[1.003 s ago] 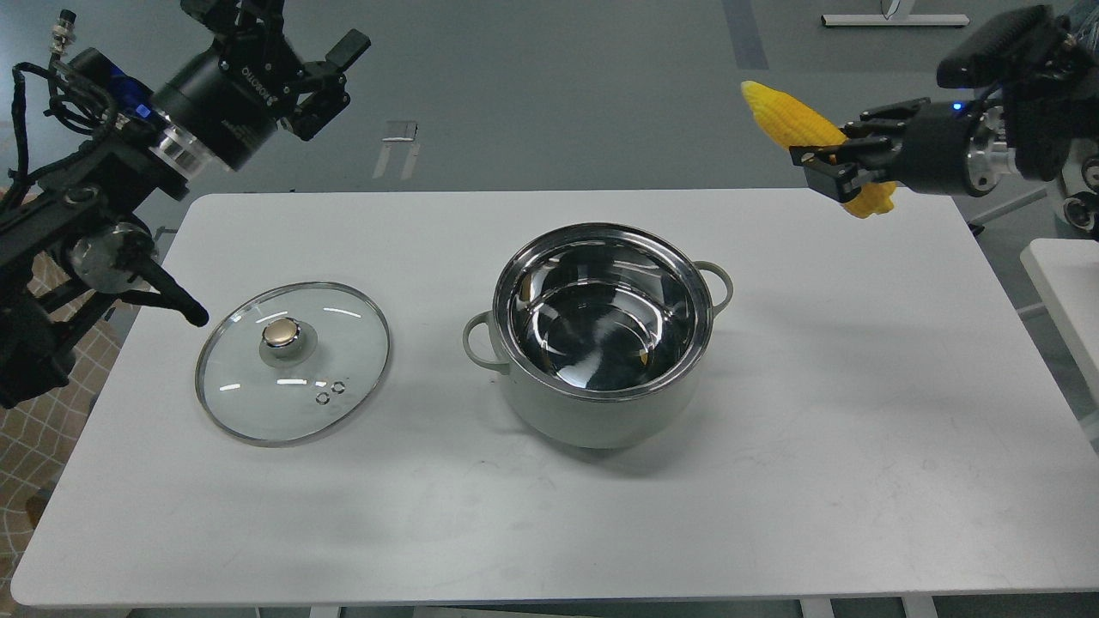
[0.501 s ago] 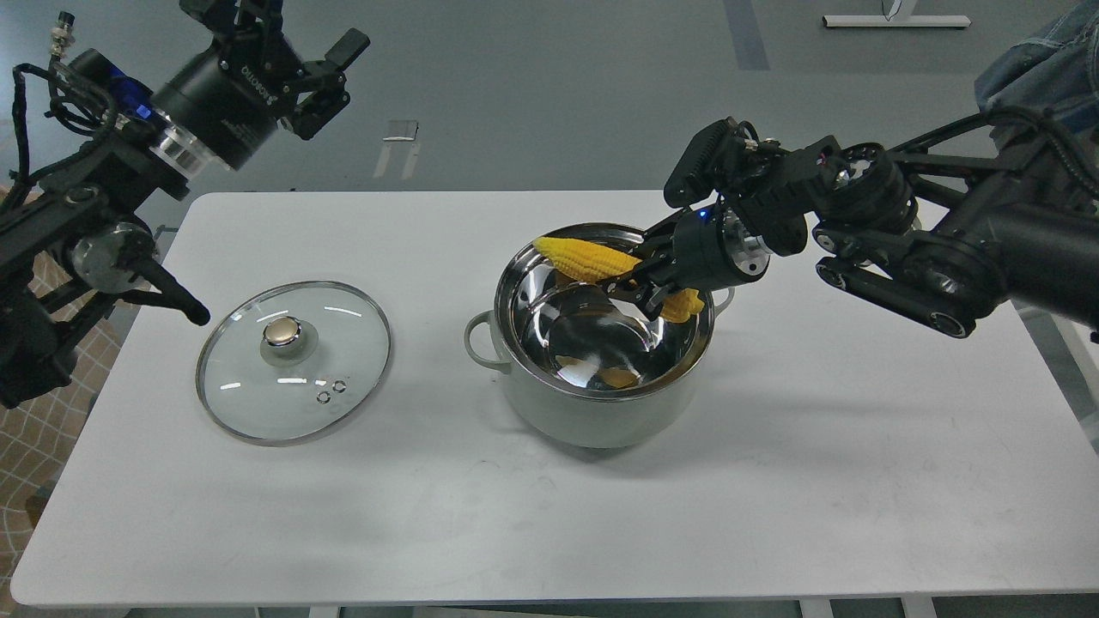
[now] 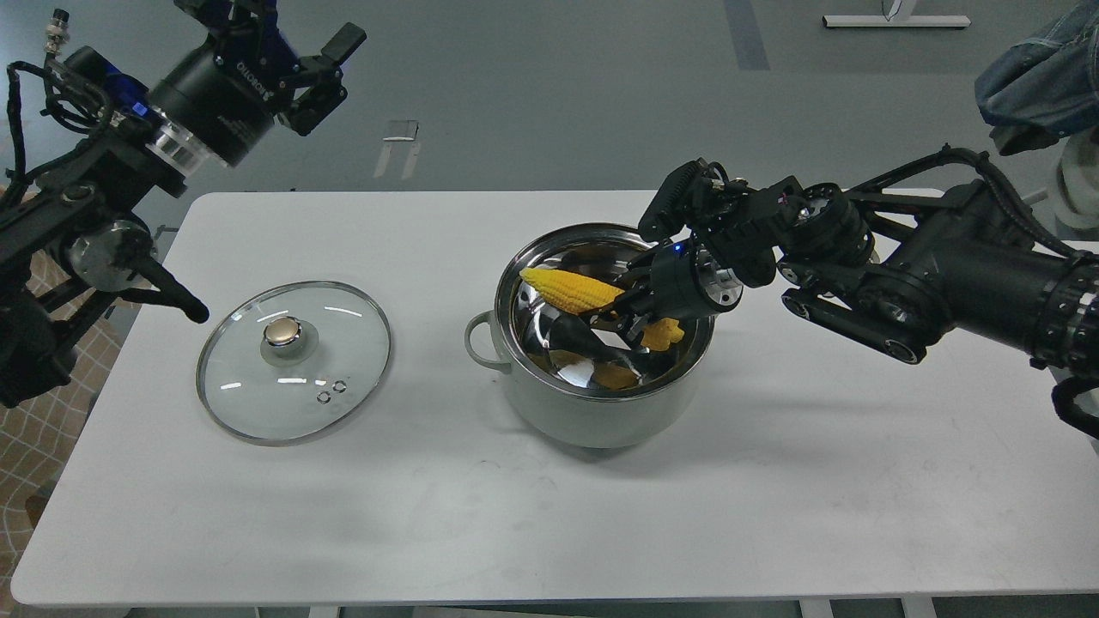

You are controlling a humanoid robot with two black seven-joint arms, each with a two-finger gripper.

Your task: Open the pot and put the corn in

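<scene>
The pale grey-green pot (image 3: 592, 412) stands open in the middle of the white table (image 3: 773, 515), its steel inside showing. My right gripper (image 3: 625, 311) reaches over the pot's right rim and is shut on the yellow corn (image 3: 568, 289). The corn lies tilted inside the pot's mouth, its tapered tip toward the left rim. Its reflection shows in the steel. My left gripper (image 3: 313, 64) is open and empty, raised above the table's far left corner.
The glass lid (image 3: 293, 360) with a gold knob lies flat on the table left of the pot. My left arm's elbow part hangs near the lid's left edge. A second white table edge shows at the far right.
My right arm swung in from the far right with the corn and has lowered it into the pot's mouth. My left arm has barely moved.
</scene>
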